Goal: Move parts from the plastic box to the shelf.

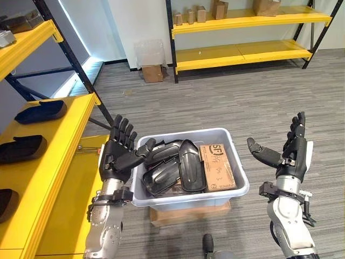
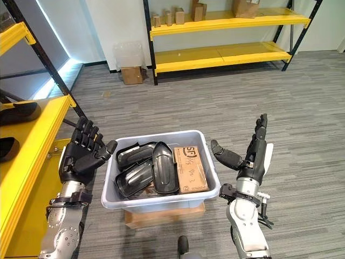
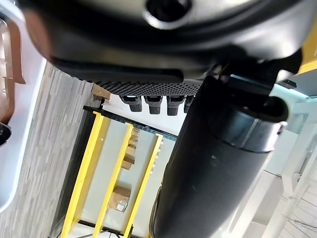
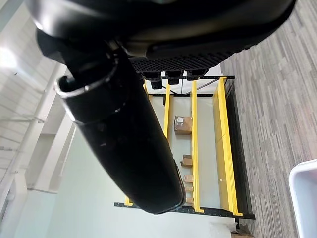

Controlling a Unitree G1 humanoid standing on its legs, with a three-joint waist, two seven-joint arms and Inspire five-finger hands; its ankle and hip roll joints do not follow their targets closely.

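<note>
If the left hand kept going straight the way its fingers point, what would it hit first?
Nothing nearby, as far as I can tell: the left hand is open, fingers pointing forward beside the plastic box; depth is unclear.

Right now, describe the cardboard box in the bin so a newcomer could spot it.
Find the pale plastic box on the floor between the robot's raised hands. The brown cardboard box lies flat along its right side; its neighbours are glossy black parts.
</note>
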